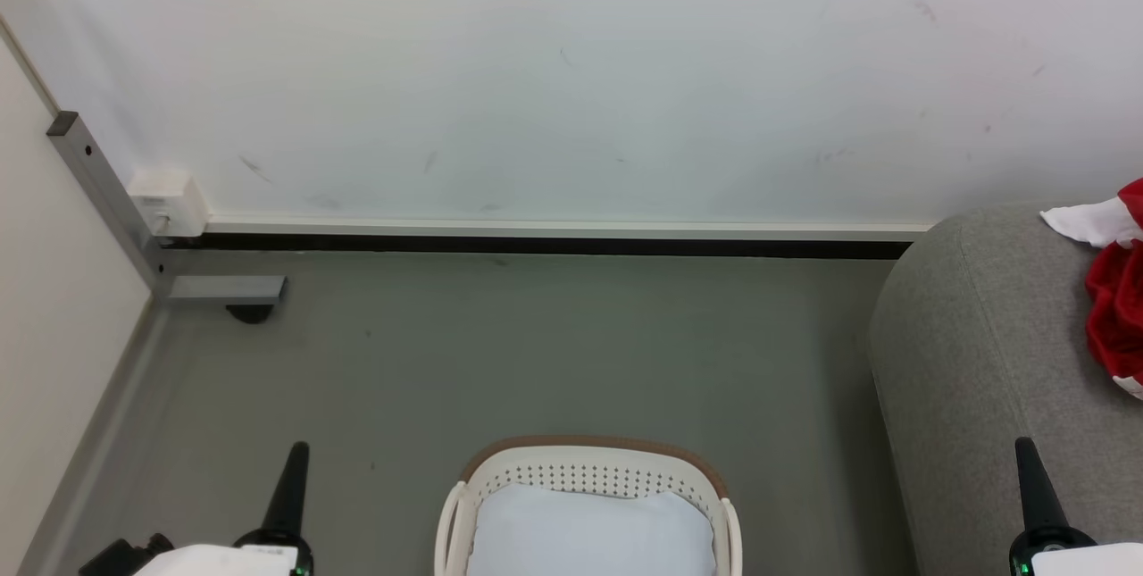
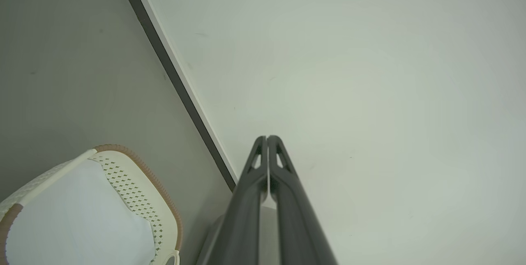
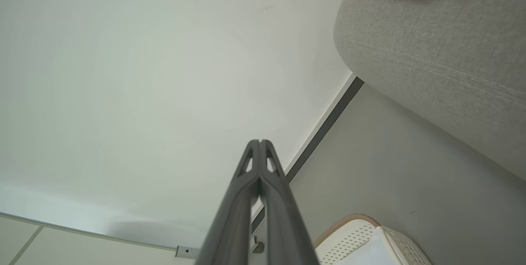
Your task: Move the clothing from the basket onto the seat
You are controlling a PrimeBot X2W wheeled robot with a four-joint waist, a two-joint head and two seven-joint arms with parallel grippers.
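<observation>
**Spotter:** Pale wall (image 1: 571, 67) and grey floor (image 1: 536, 353) face you, with a dark skirting strip (image 1: 536, 246) where they meet.

**Operator:** And the pincers?

**Spotter:** Your left gripper (image 2: 268, 138) has its two long dark fingers pressed together at the tips, gripping nothing. Your right gripper (image 3: 259, 141) is the same, tips touching. In the head view each rises as one dark spike near a bottom corner, the left over the floor and the right in front of the seat (image 1: 982, 335).

**Operator:** What's around them?

**Spotter:** Between them, at the bottom middle, sits the basket (image 1: 589, 449): cream plastic, rows of small holes, a brown rim band. A plain pale cloth (image 1: 589, 527) lies smooth inside it. A strip of grey floor separates it from the seat on your right, a big rounded block of woven grey fabric. The clothing (image 1: 1116, 308), crumpled red with white trim, lies on top of the seat, well apart from the basket. Far left, a grey metal bar (image 1: 94, 174) slants down to the floor, with a small white box (image 1: 165, 201) beside it.

**Operator:** Do the wrist views add anything?

**Spotter:** Your right wrist view shows the seat's stitched seam far plainer than the head view does. The head view puts both grippers, the basket and the seat in one picture, while each wrist view looks along its own fingers at the wall.
</observation>
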